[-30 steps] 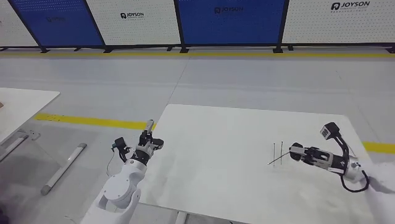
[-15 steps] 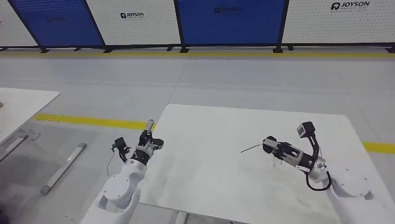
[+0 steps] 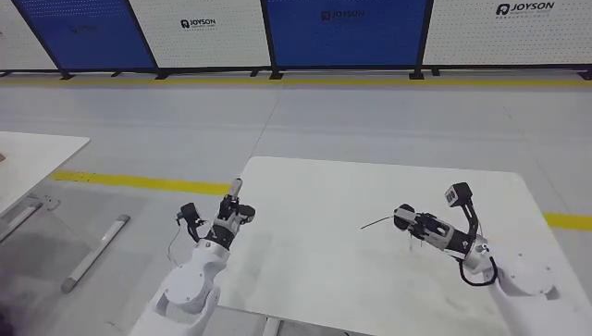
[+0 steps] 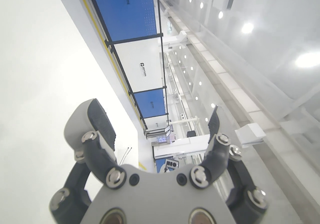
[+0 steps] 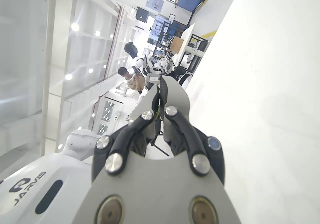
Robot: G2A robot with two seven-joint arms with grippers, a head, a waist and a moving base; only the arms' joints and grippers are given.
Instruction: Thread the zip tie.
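"Top view: right gripper (image 3: 400,216)?"
"Clamped on the zip tie (image 3: 373,222), over the table's (image 3: 314,262) right half, tail toward its middle."
"Left gripper (image 3: 239,199)?"
"Fingers spread wide, at the table's left edge."

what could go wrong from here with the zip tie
1. The right tool pinches the thin zip tie with a long tail sticking out over the table; the tail may sway or slip.
2. The left tool is open and far off, so nothing steadies that tail for threading.
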